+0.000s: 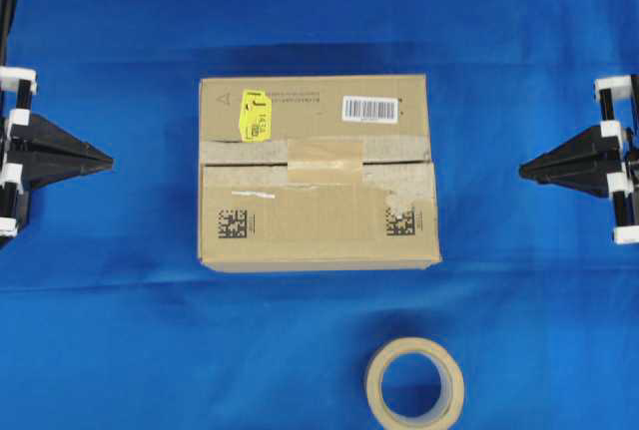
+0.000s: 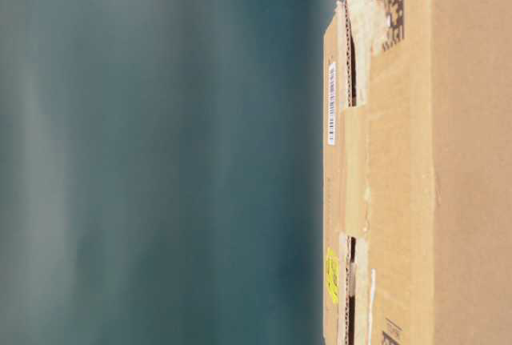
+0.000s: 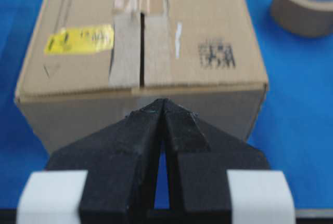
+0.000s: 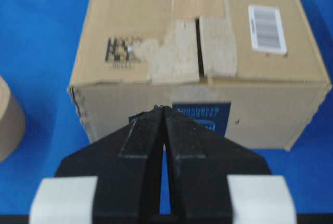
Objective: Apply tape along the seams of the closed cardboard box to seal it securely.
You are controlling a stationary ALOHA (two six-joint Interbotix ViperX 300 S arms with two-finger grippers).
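Left tool (image 1: 105, 162) closed, empty, at left edge; right tool (image 1: 526, 165) closed, empty, at right edge.

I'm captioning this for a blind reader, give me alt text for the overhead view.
A closed cardboard box sits mid-table on a blue cloth, a short piece of tape across the middle of its seam. A tape roll lies in front; the shut left pincer and right pincer point at the box's ends.

Cardboard box (image 1: 318, 172) is sitting midway between the left gripper (image 1: 108, 162) and right gripper (image 1: 523, 166), both tips pointing at its ends, well apart from it. Seams (image 1: 240, 162) are lining up with both tips; tape (image 1: 324, 158) is lying across mid-seam. Tape roll (image 1: 414, 383) is sitting in front of the box, nearer the right gripper.
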